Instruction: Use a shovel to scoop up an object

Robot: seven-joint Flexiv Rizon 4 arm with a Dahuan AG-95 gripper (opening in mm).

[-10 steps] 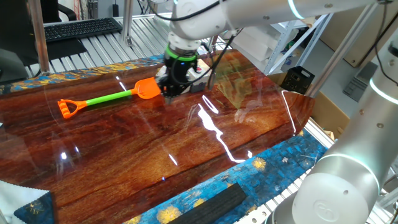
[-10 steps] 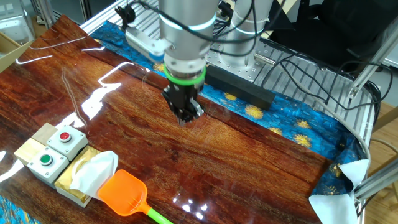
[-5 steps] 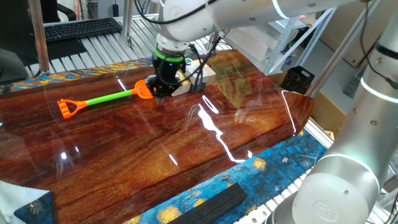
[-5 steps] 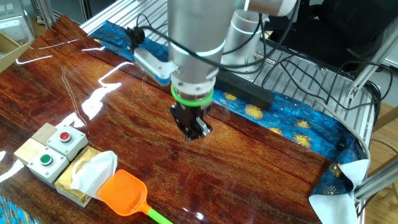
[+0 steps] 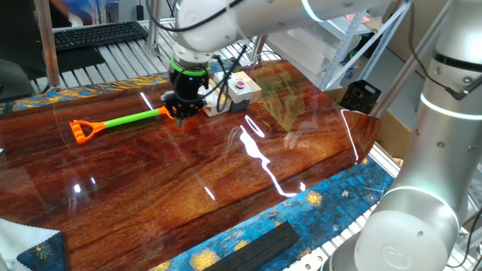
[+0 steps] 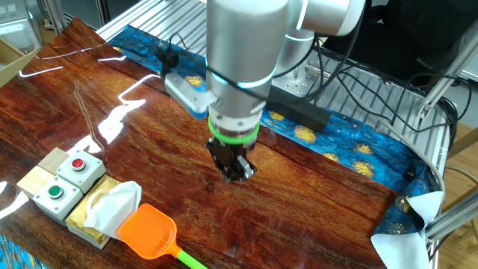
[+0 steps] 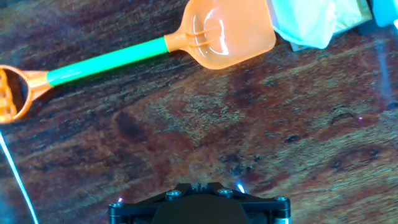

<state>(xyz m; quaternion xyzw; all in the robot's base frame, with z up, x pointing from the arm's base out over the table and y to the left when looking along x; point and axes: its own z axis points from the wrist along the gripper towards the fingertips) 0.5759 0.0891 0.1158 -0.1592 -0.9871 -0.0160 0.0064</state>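
My gripper [image 6: 233, 169] hangs empty over bare wood (finger gap unreadable); shovel [image 7: 155, 46] lies across frame top, light stiff plastic, likely slippery, best pinched mid-shaft, blade touching the object [image 7: 305, 23].

The shovel [image 7: 124, 53] lies flat on the worktop ahead of my hand [image 6: 233, 169], untouched. Its orange blade [image 6: 147, 231] faces up, its lime-green shaft [image 5: 132, 118] runs straight to the orange D-shaped handle [image 5: 82, 130]. The blade's front edge touches the object [image 6: 103, 208], a small tan box with crumpled white tissue [image 7: 308, 22] sticking out.
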